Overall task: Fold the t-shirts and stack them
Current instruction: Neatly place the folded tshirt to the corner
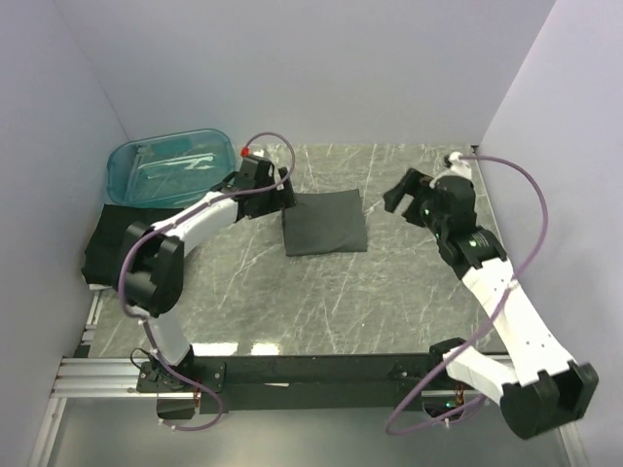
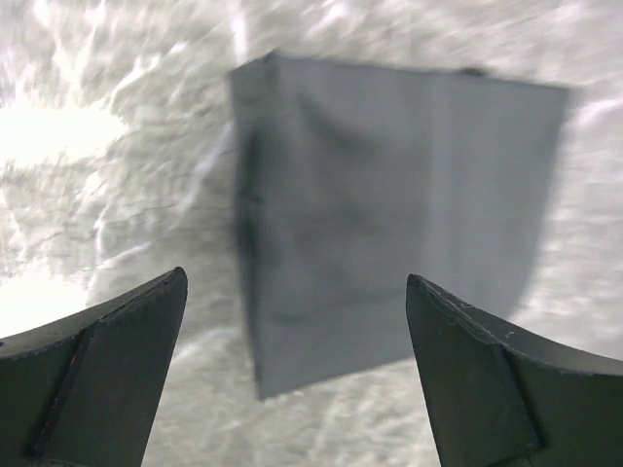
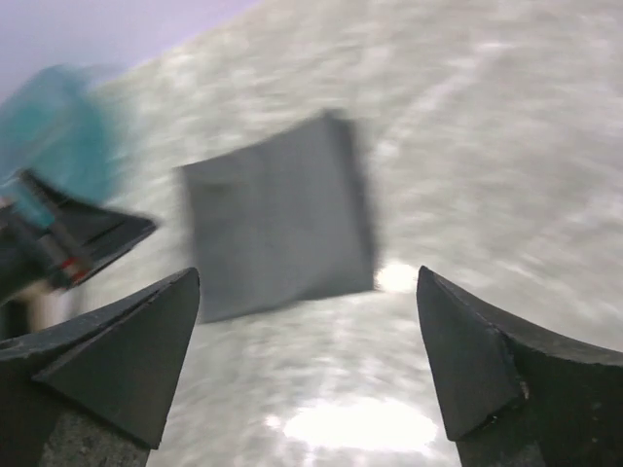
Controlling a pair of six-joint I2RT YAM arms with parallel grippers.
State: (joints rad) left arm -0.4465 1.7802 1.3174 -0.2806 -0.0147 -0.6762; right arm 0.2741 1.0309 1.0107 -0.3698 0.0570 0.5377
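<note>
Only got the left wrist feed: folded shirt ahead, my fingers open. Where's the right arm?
Observer: The right gripper hangs to the right of the folded t-shirt, fingers open, holding nothing.
Operator: More shirts to do?
Observer: No, a dark stack of folded t-shirts lies far left, well apart from the single one.
Operator: Anything else out there?
Observer: A teal tub sits just behind that stack.
</note>
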